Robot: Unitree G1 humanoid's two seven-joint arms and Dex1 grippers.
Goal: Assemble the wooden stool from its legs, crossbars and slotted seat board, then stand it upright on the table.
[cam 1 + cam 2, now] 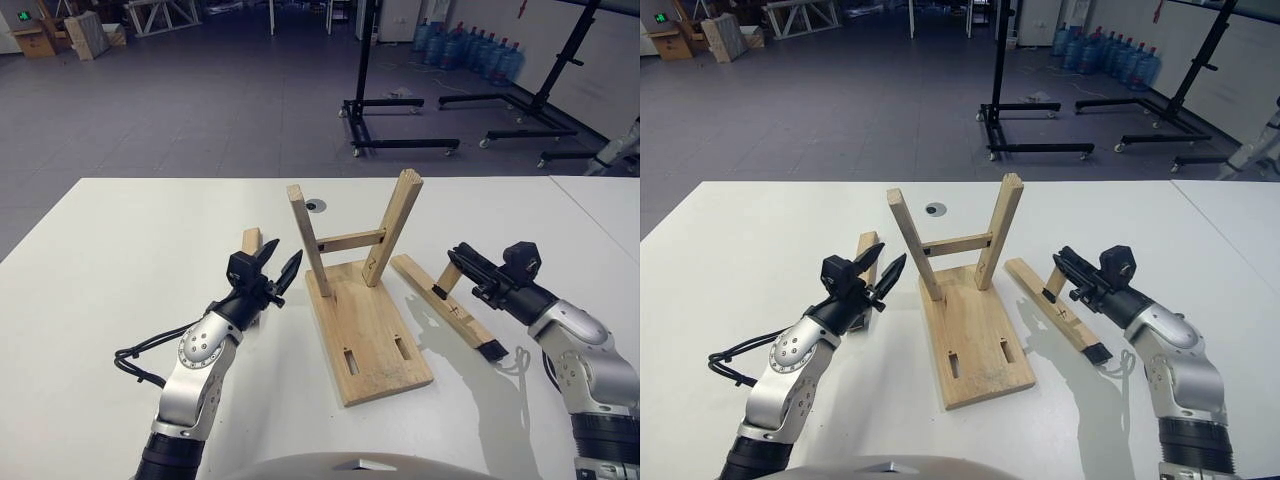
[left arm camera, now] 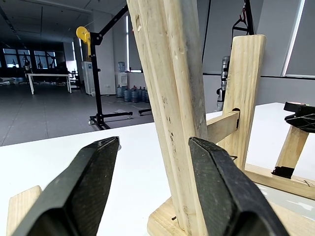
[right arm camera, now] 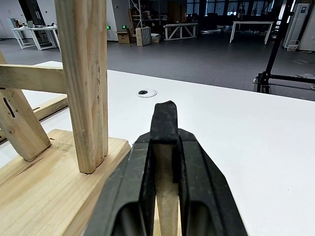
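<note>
White table [image 1: 120, 260]: wide bare surface to the left of the left gripper [image 1: 284, 251] and back to the far edge. Seat board [image 1: 372, 340] lies flat at centre, two legs [image 1: 393, 228] upright in its far slots, crossbar [image 1: 350, 242] joining them. Left gripper part open, holding nothing, just beside the left leg. Right gripper [image 1: 458, 251] clamped on a short bar [image 1: 447, 278] rising from a leg lying flat [image 1: 462, 318].

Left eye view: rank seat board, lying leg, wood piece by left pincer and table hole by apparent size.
1. Seat board
2. lying leg
3. wood piece, partly hidden behind the left pincer, so tentative
4. table hole
</note>
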